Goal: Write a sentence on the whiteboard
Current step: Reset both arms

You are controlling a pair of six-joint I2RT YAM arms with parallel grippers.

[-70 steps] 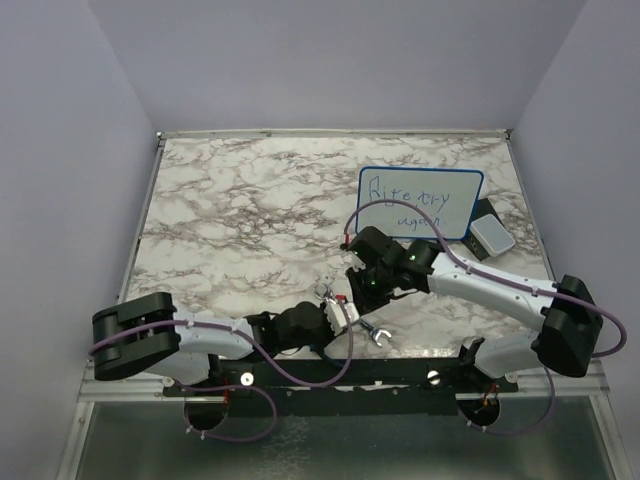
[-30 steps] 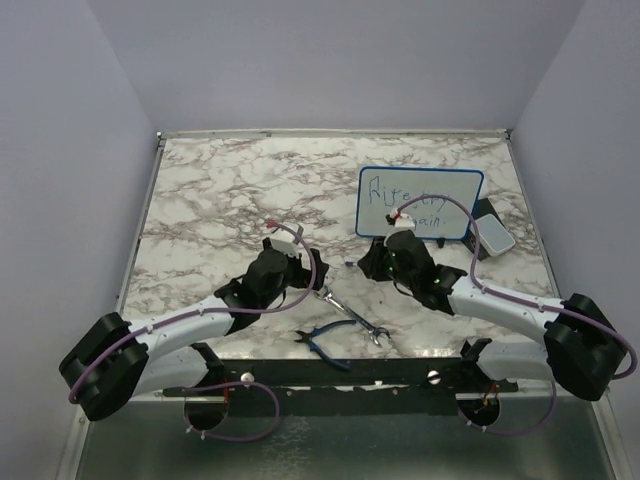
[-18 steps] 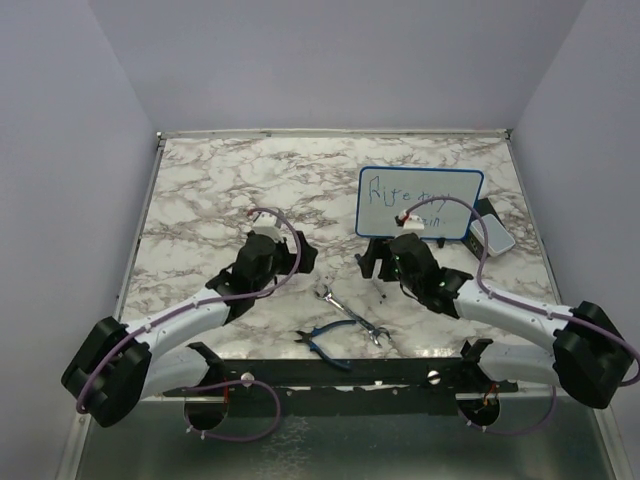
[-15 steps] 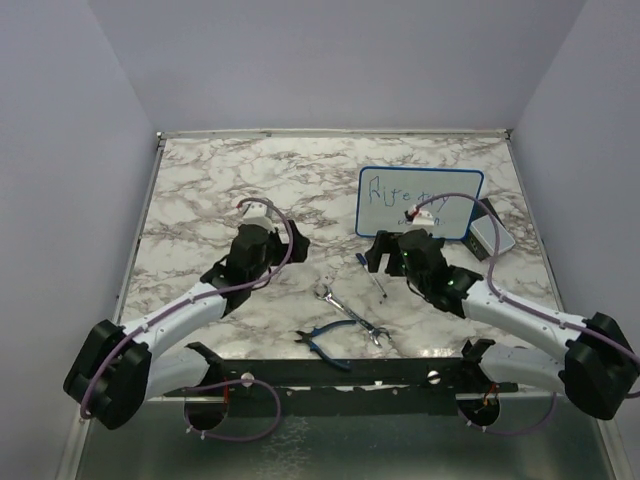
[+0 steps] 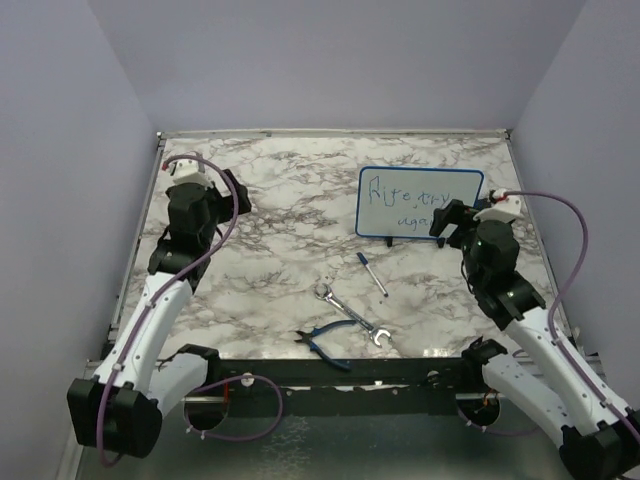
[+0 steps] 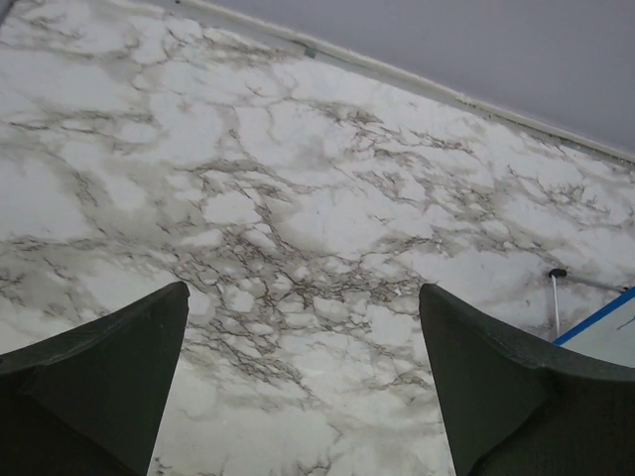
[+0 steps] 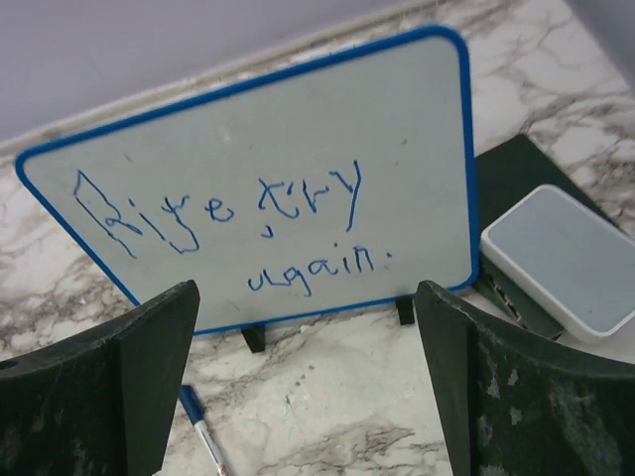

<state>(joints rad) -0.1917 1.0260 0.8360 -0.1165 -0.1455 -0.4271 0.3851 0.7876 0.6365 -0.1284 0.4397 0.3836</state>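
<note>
The whiteboard (image 5: 420,203) (image 7: 268,188), white with a blue frame, stands on small black feet at the back right. The sentence (image 5: 415,195) (image 7: 238,213) on it is blue handwriting in two lines, roughly "Rite, try" over "again." A blue-capped marker (image 5: 373,274) (image 7: 203,428) lies on the marble in front of the board. My right gripper (image 5: 460,215) (image 7: 306,293) hovers open in front of the board's right part, facing it, holding nothing. At the far left my left gripper (image 5: 205,185) (image 6: 303,290) is open over bare marble. A corner of the whiteboard (image 6: 615,342) shows at the right edge of the left wrist view.
A spanner (image 5: 348,308) and blue-handled pliers (image 5: 322,340) lie near the front middle. A pale grey box (image 7: 566,260) rests on a black pad (image 7: 516,174) right of the board. Walls close in the table on the left, back and right.
The right gripper opened and released the marker, which now lies on the table, then drew back to the right. The left arm swung from the middle to the far left.
</note>
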